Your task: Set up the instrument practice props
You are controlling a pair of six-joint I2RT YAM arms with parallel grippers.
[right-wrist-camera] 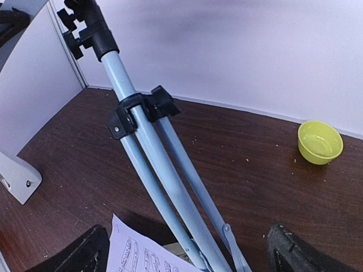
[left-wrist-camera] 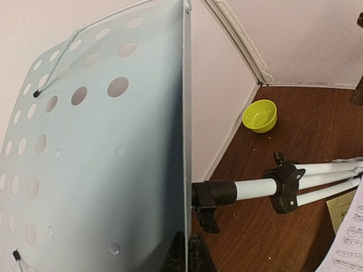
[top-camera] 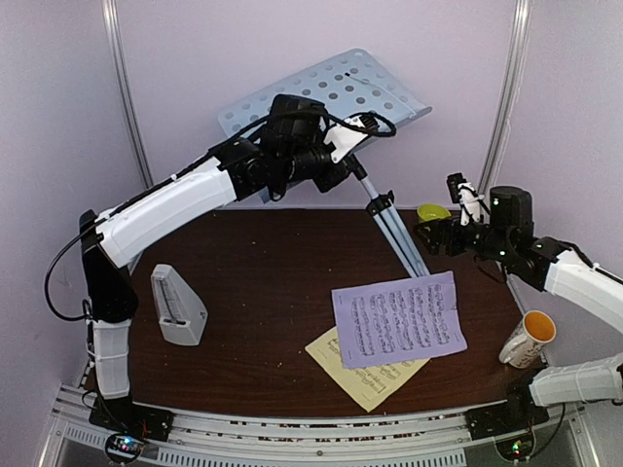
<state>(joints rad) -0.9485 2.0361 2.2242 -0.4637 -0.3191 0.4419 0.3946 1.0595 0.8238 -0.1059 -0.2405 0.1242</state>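
Metronome (top-camera: 177, 306): upright, left side of the crumb-flecked brown table (top-camera: 273, 277).
Left gripper (left-wrist-camera: 187, 258): closed on the edge of the grey desk (left-wrist-camera: 102, 170); tripod (top-camera: 394, 229) slants before pale walls (top-camera: 195, 58).
Pages: lilac sheet (top-camera: 397, 318) overlaps yellow sheet (top-camera: 365, 377).
Right gripper (right-wrist-camera: 187, 252): wide open beside tripod.

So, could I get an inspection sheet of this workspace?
Surface: dark brown wooden table.
Job's things: music-stand desk tilted on its folded tripod; lilac page overlapping yellow page; metronome upright.
Clutter: green bowl, mug.
End effectors: left end effector shut on the desk's edge; right end effector open, empty.
Cables: black cable looping beside the left arm.
Surroundings: pale walls, silver corner posts.
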